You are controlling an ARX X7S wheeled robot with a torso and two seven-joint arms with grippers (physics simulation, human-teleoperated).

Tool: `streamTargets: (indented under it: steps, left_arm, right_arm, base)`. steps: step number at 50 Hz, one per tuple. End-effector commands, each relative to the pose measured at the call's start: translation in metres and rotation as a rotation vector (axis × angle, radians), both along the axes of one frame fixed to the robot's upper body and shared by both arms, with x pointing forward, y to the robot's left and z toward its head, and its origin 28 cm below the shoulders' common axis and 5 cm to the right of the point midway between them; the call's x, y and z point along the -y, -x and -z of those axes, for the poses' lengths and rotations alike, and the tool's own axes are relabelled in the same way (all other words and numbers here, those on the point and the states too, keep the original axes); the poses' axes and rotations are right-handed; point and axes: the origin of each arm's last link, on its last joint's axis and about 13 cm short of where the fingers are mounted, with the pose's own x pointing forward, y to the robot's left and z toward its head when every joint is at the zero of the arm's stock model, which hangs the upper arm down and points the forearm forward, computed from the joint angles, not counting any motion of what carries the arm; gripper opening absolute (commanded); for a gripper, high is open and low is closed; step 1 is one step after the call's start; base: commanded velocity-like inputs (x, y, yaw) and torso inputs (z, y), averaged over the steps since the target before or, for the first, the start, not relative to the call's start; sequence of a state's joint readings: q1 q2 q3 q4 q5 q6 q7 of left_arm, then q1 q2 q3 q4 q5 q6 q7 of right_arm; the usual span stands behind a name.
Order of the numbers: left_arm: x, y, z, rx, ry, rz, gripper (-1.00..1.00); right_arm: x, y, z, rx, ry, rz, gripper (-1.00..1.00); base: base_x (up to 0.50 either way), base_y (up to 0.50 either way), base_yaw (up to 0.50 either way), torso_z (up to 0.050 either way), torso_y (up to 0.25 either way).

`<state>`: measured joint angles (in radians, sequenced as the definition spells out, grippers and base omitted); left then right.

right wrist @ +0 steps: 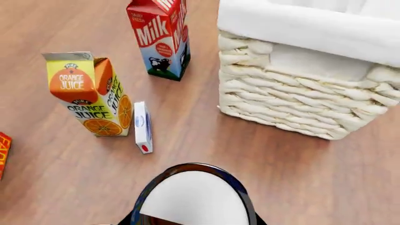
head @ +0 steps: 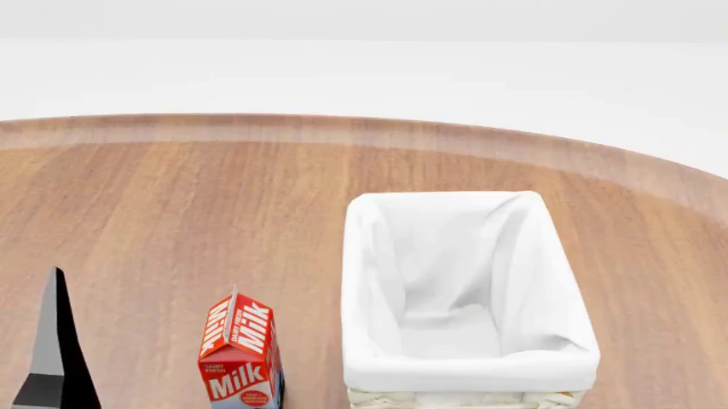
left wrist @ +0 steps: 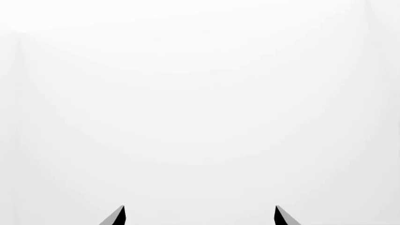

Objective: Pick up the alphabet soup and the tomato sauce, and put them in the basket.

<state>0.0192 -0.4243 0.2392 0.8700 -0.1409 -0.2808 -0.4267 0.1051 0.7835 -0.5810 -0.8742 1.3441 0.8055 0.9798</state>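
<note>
The alphabet soup [right wrist: 194,199] fills the near part of the right wrist view, a can with a blue rim and silvery-white top, raised above the wood. My right gripper [right wrist: 194,221] is shut on it, and only dark slivers of its fingers show beside the can. The basket [right wrist: 300,108] stands just beyond, cream wicker with a white liner; in the head view its rim [head: 466,365] shows and it is empty inside. My left gripper [left wrist: 200,214] is open and faces blank white. One of its fingers [head: 54,341] rises at the head view's lower left. The tomato sauce is out of view.
A red milk carton [head: 241,358] stands left of the basket, seen too as the milk carton [right wrist: 159,33]. An orange juice carton [right wrist: 93,93], a small white box [right wrist: 142,126] and an orange-red pack [right wrist: 3,152] stand nearby. The round wooden table's far edge [head: 455,141] curves behind.
</note>
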Motion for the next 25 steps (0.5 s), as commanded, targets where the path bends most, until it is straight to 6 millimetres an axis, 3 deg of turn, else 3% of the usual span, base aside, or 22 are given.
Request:
streamTargets:
  steps: [1,19,25]
  left_arm:
    - [-0.001,0.001,-0.002,0.002,-0.001,-0.003,1.00]
    - [-0.002,-0.001,0.001,0.003,-0.003,-0.003,1.00]
    - [-0.002,-0.001,0.000,0.003,-0.004,-0.001,1.00]
  right_arm:
    - [0.003,-0.010,-0.040,0.166,-0.045,0.008,-1.00]
    - [0.006,-0.038,-0.118,0.430,-0.163,0.061,-1.00]
    - [0.004,-0.047,-0.133,0.469,-0.197,0.073,-1.00]
  base:
    - [0.00,0.00,0.00,0.000,0.000]
    - [0.00,0.00,0.00,0.000,0.001]
    - [0.00,0.00,0.00,0.000,0.000]
